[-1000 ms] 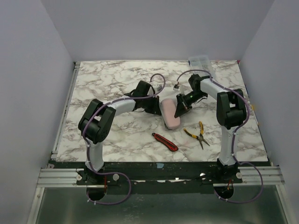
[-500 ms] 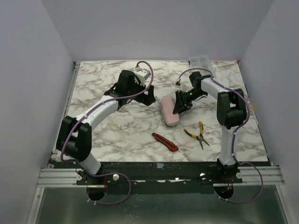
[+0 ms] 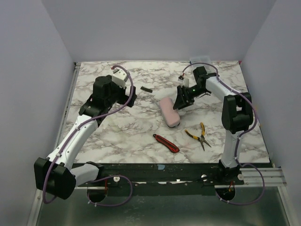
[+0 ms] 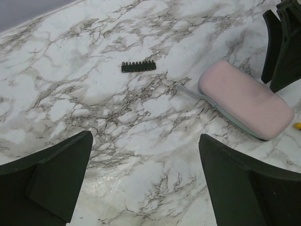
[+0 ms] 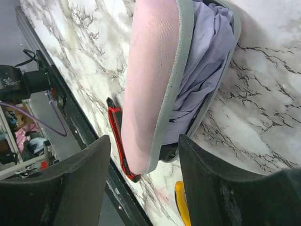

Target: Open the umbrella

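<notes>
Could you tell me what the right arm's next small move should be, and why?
Probably lower the right gripper and close it on the umbrella. Its jaws are open at the umbrella's far end, holding nothing, and lavender fabric shows through the pink cover's open side. The left gripper is open and well off to the left.

Left arm swings away from the umbrella

The left end effector [image 3: 128,97], a second ago pressed up beside the umbrella [image 3: 170,113], now hangs well off to its left, uncovering a small black bit strip [image 3: 146,88] on the bench [image 3: 117,136]. The right end effector [image 3: 181,100] has edged slightly toward the umbrella's far end.
</notes>
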You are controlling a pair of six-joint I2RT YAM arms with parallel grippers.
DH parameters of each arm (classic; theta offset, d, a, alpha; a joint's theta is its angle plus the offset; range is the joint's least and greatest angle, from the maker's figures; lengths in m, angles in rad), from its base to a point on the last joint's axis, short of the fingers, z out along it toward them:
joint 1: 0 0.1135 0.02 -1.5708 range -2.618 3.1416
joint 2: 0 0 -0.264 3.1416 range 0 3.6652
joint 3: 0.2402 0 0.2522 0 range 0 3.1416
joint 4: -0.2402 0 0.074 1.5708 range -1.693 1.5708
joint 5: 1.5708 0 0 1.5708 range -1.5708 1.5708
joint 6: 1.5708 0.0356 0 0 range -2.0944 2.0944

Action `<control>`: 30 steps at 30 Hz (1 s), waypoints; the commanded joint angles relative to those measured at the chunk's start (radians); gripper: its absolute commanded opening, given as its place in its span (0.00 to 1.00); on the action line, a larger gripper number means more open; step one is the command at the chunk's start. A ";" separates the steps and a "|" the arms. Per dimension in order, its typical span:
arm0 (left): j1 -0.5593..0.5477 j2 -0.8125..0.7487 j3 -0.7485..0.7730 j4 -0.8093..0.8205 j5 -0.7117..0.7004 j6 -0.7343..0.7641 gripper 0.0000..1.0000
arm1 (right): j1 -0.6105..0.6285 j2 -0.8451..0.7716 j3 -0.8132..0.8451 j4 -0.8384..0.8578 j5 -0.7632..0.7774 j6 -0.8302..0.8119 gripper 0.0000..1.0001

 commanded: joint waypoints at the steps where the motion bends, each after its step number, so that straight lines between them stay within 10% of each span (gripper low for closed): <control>1: 0.027 -0.040 -0.049 -0.039 -0.014 0.009 0.98 | -0.005 0.016 0.000 -0.028 -0.059 0.001 0.62; 19: 0.066 -0.128 -0.137 -0.023 0.054 -0.037 0.98 | 0.159 -0.040 -0.008 0.021 -0.152 0.006 0.60; 30: 0.118 -0.136 -0.148 -0.040 0.156 -0.114 0.98 | 0.388 -0.035 -0.045 0.288 0.072 0.116 0.70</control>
